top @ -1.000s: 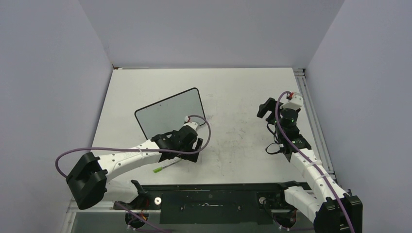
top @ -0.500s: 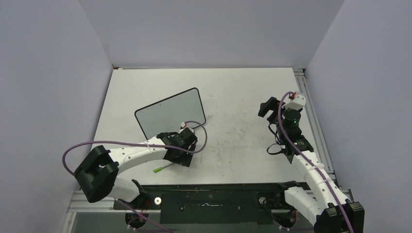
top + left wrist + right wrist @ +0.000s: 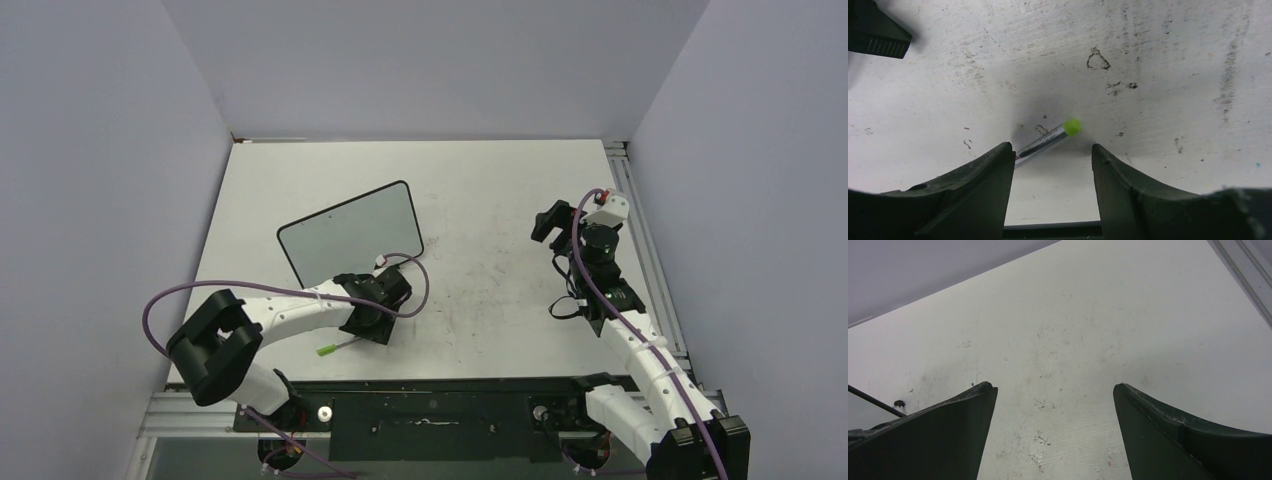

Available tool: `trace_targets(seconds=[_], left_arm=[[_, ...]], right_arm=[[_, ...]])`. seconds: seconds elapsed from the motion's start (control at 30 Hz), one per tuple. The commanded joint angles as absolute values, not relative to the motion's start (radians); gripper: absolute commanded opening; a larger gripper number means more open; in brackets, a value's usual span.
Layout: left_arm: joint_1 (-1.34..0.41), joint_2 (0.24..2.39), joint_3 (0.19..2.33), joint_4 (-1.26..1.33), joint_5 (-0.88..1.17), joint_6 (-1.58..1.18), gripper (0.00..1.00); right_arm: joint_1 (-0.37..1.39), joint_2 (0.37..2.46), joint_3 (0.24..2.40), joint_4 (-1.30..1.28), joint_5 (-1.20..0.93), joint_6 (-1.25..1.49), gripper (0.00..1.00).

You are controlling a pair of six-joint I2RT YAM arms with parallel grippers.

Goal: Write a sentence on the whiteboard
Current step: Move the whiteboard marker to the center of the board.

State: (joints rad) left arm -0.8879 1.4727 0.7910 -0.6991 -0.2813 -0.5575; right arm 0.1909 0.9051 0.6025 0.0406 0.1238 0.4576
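My left pincer (image 3: 368,328) hangs low over the table (image 3: 500,190), fingers pointing down. The jaws stand partly apart and grip nothing. In the left wrist view the left pincer (image 3: 1051,150) straddles a marker (image 3: 1045,142) that lies flat on the scuffed surface. Its green cap (image 3: 1072,126) sits in the gap, nearer one finger. Its silver barrel runs slantwise and passes out of sight behind the tip of the other finger (image 3: 993,170). I cannot tell whether that finger touches the barrel. From above, the marker (image 3: 337,345) pokes out from under this pincer on its left, toward my bases.

The whiteboard (image 3: 350,238) lies on the far side of the left pincer, away from my bases and a little to the left. It is turned at an angle to the table edges. Its nearest corner is close beside my left wrist, while the pincer itself is clear of the frame. Its face reads as plain grey from above. I cannot tell whether it lies flat or stands propped.

My right pincer (image 3: 549,222) is well apart from the board, which lies off to its left. Its jaws are spread wide around bare tabletop in the right wrist view (image 3: 1053,386). There, a thin dark edge (image 3: 870,401) low beside one finger may be the board's frame, but I cannot be sure.
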Motion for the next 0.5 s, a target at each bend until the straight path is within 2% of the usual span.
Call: trace_targets(seconds=[0.0, 0.47], left_arm=[[-0.891, 1.490, 0.795, -0.653, -0.272, -0.578, 0.52], [-0.921, 1.492, 0.769, -0.539, -0.280, -0.603, 0.16]], right_arm=[[0.195, 0.883, 0.649, 0.058, 0.139, 0.451, 0.90], [0.195, 0.841, 0.649, 0.028, 0.154, 0.448, 0.90]])
